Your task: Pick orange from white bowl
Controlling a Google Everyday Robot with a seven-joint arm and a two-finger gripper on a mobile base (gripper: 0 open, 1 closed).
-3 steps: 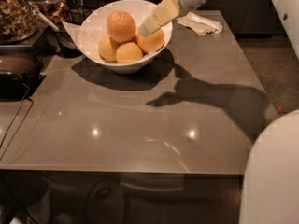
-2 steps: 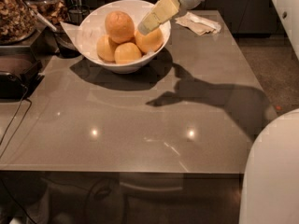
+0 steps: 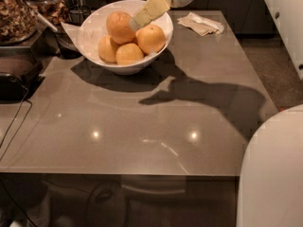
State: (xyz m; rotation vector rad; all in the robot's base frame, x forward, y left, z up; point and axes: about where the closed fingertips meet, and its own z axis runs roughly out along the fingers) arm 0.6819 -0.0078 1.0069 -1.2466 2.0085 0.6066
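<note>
1. We find the white bowl (image 3: pixel 90 30) at the far left of the table (image 3: pixel 142 126), with four fruits heaped inside it. The orange (image 3: pixel 118 26) we are after is the deeper, duller one. It sits highest in the heap, toward the back left of the bowl.
2. The hand (image 3: pixel 138 21) slants down from the upper right, over the bowl's right rim. Its tip is against or just beside the right flank of the orange, in the notch between it and the brighter orange (image 3: pixel 152 39).
3. The hand is open. The orange sits in the heap, not lifted.
4. The next move turns on one relation: the orange lies just to the left of the hand's tip, at about the same height. We judge the hand needs a small shift left to centre on it.
5. The fruit is round, so no long axis dictates the grip. Its top and back-left sides look free, while the paler oranges (image 3: pixel 129 54) crowd it from below and in front.
6. Closing at the present spot could, we think, catch the brighter orange instead.
</note>
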